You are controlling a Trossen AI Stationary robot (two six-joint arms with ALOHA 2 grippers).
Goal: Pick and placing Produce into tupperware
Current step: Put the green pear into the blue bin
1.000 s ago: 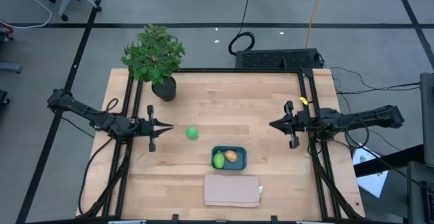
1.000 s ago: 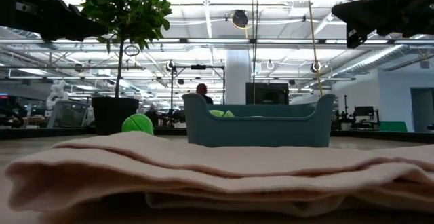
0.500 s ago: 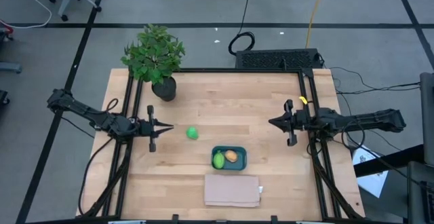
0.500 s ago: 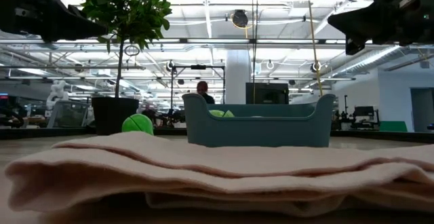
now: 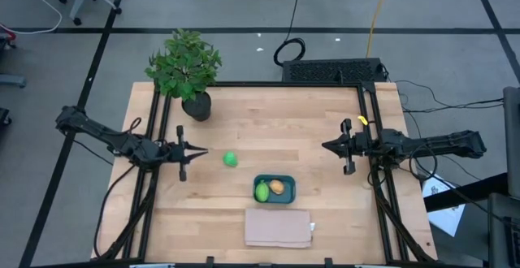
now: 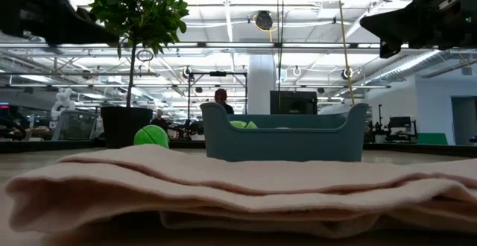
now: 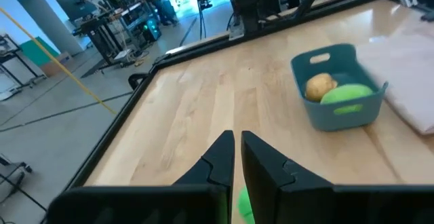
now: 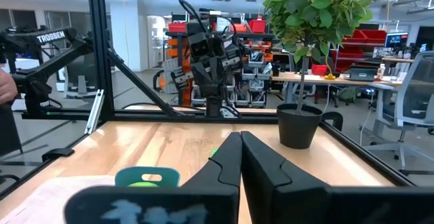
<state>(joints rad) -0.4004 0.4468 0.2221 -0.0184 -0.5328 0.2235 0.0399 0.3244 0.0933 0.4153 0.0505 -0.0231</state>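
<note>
Change since earlier frames: almost nothing; the left arm has eased very slightly toward the table centre, the right arm has held its place for the last half second, and no produce has shifted.
Folded beige cloth point(image 5: 278, 227): nearest the front edge, lying flat, just in front of the container.
Teal tupperware point(image 5: 275, 189): just behind the cloth, near the table middle; it holds the lime-green piece point(image 5: 262, 192) and the orange-tan piece point(image 5: 278, 187) side by side.
Bright green ball point(image 5: 231, 159): loose on the bare wood, behind and to the left of the container, apart from it.
Left gripper point(image 5: 201, 151): hovers over the table's left part, pointing at the ball from just beside it; the left wrist view shows the fingers nearly together with a thin gap and nothing between them.
Right gripper point(image 5: 327, 147): waits over the table's right part, well apart from the produce; fingers drawn almost together, holding nothing.
Potted plant point(image 5: 187, 71): far left corner, not involved.
Step in hand: judged as the approach to the last piece, with two of three already in the container.
Next move calls for: spreading the left fingers, lowering them around the ball, closing gently since a round ball is likely to roll, then carrying it over the container rim.
</note>
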